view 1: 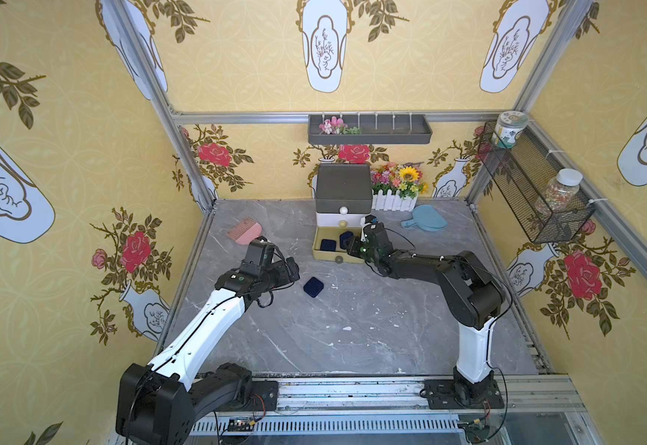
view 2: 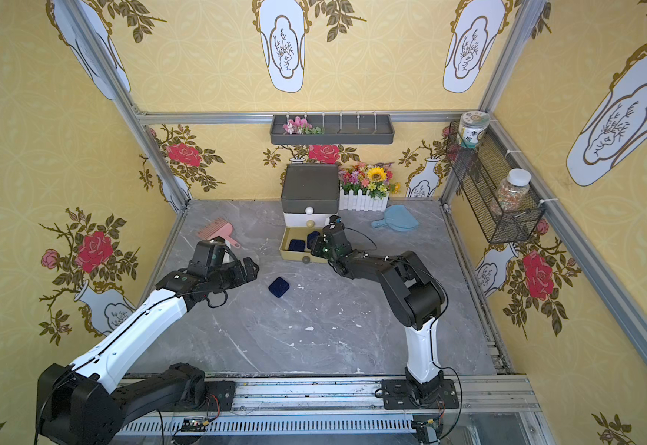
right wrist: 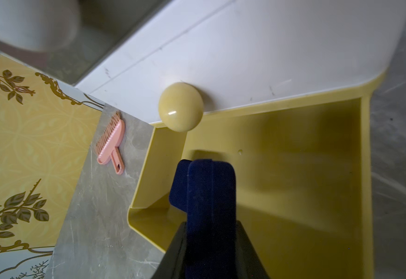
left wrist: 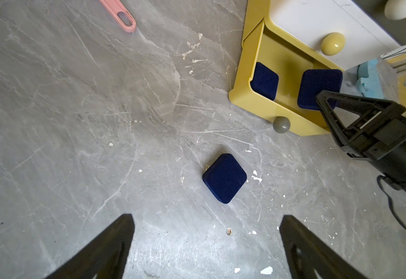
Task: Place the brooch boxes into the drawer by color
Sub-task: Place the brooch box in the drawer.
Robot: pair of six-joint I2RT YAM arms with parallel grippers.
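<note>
Pinching navy brooch box, right jaws

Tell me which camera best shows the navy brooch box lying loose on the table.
The left wrist view: the navy brooch box lies whole and unobstructed on the table, ahead of the open left end effector. In both top views it is small. The right wrist view does not show it.
</note>
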